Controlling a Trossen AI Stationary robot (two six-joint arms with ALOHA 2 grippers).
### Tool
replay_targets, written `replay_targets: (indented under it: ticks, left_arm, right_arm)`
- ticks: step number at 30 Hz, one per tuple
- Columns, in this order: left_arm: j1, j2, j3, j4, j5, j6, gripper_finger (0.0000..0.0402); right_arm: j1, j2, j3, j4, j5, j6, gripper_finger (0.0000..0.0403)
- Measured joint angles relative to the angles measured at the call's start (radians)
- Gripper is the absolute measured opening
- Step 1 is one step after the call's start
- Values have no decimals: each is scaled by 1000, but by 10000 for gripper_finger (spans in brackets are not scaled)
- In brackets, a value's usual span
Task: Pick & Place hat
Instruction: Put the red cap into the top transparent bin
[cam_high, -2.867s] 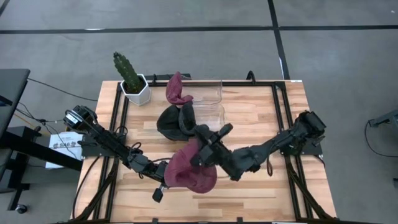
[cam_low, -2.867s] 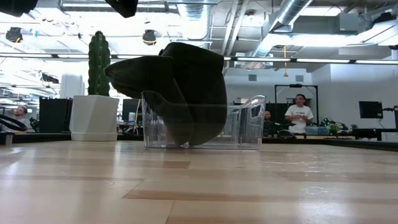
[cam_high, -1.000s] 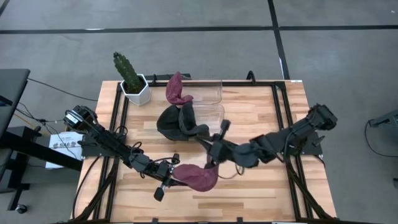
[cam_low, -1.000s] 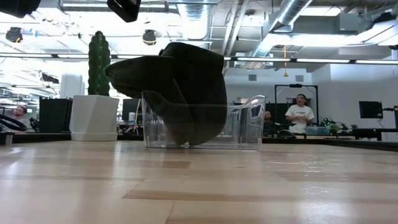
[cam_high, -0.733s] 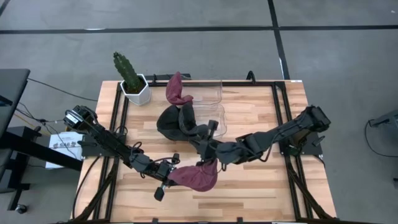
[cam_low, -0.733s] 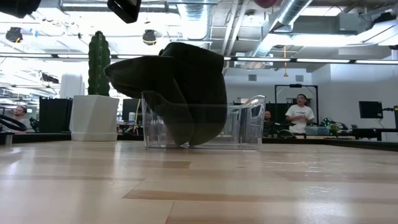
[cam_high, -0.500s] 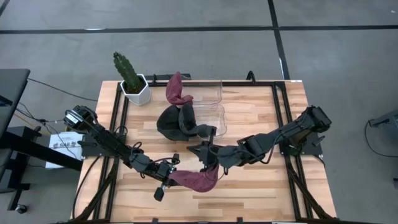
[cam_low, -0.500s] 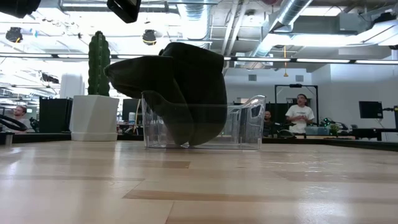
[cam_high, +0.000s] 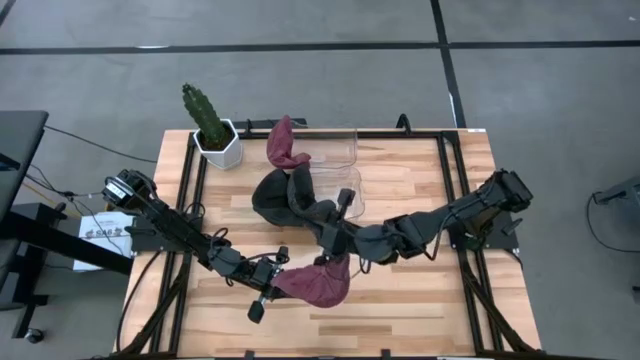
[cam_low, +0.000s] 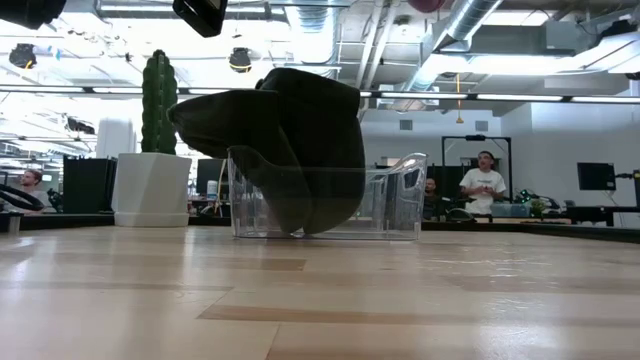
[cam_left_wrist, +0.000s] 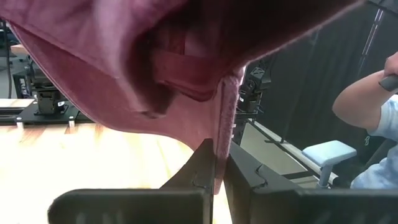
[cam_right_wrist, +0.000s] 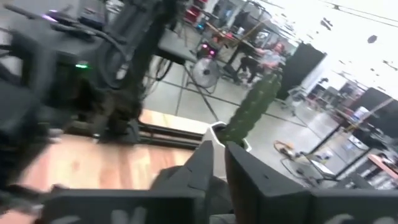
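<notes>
**Getting the maroon hat clear of two grippers**

The maroon hat (cam_high: 315, 283) hangs well above the near middle of the table (cam_high: 420, 185), pinched at its edge by the left gripper (cam_high: 274, 287). The left wrist view shows the fingers (cam_left_wrist: 202, 165) closed tight on a fold of the brim. The right gripper (cam_high: 338, 262) sits at the hat's upper edge; its wrist view shows the fingers close together with nothing visible between them, so whether it holds cloth I cannot tell.

The clear bin (cam_high: 340, 165) stands at the far side, near the cactus (cam_high: 205, 115), with a dark hat (cam_high: 285, 195) draped over its near wall and another maroon one (cam_high: 285, 145) over its far corner.

To do this step well, I judge only one gripper should carry. If the right takes over, it wants a deep bite on the brim before the left lets go. Limp cloth sags and snags, so lift it high enough to pass the bin wall and the dark hat.
</notes>
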Motion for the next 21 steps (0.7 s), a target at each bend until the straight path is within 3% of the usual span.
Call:
replay_targets:
  ticks: [6, 11, 17, 21]
  left_arm:
    - [0, 0, 0, 0, 0, 0, 15]
    - [0, 0, 0, 0, 0, -7, 15]
    - [-3, 0, 0, 0, 17, -7, 15]
    - [-3, 0, 0, -5, 53, -8, 15]
  right_arm:
    - [-63, 0, 0, 32, 30, -5, 103]
    - [-92, 0, 0, 199, 133, -132, 156]
    - [-87, -3, 0, 382, 178, -333, 175]
    - [-50, -33, 0, 369, 176, -390, 170]
